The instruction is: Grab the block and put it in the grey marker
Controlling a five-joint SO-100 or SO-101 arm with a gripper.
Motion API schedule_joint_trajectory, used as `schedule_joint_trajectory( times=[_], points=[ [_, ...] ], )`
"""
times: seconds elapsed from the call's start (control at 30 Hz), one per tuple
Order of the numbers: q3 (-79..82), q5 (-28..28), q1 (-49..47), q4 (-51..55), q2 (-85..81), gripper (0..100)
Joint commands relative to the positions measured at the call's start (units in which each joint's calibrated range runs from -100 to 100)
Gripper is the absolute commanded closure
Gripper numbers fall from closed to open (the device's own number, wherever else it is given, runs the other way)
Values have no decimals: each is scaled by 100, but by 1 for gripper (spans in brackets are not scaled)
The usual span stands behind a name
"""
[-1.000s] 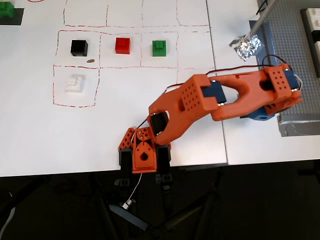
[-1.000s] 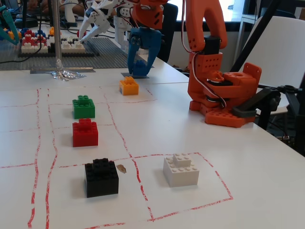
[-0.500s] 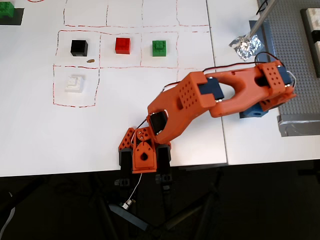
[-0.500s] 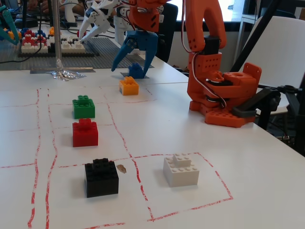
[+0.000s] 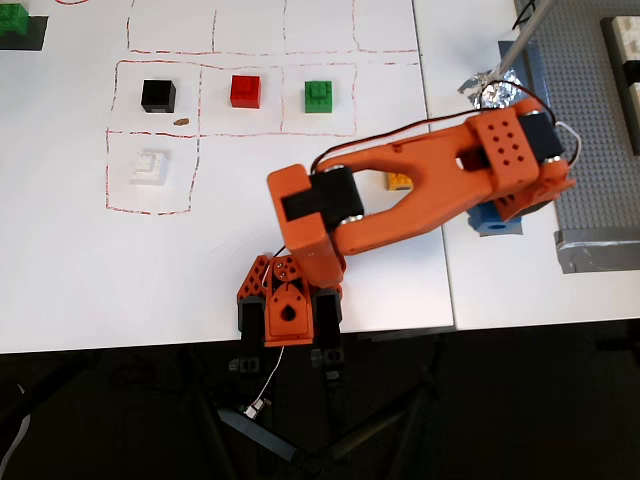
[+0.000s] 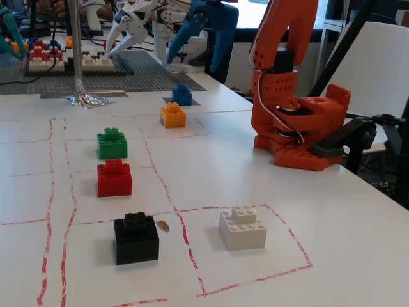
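Observation:
The blue block (image 6: 182, 94) stands on the grey marker (image 6: 193, 102) at the far side of the table, with nothing holding it in the fixed view. In the overhead view my blue gripper jaw shows just below my orange wrist, hiding the block, and the marker's edge shows there. My gripper (image 5: 508, 203) hangs over the block. Its jaws are partly covered by the wrist from above and are at the top of the fixed view. The orange-yellow block (image 6: 173, 115) sits just in front of the blue one, and the arm partly hides it in the overhead view (image 5: 399, 181).
Green (image 5: 318, 96), red (image 5: 245, 91), black (image 5: 158, 96) and white (image 5: 148, 166) blocks sit in red-lined cells. Crumpled foil (image 5: 492, 86) with a metal pole and the studded grey baseplate (image 5: 590, 150) lie beyond the blue block. Other robot arms (image 6: 204, 25) stand at the back.

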Motion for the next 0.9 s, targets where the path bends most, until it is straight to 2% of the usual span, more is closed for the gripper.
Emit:
schedule_joint_trajectory(
  times=[0.0,0.17,0.4,0.5,0.7,0.87],
  points=[
    [191,54,-370,398,-1425,73],
    [1243,-147,-1367,561,-2649,83],
    [2222,-967,-3546,55,-3502,94],
    [2431,-1451,-4543,-443,-3657,100],
    [2984,-2471,-6325,-1708,-4105,100],
    [4362,-3326,-7384,-3153,-5148,100]
  ],
)
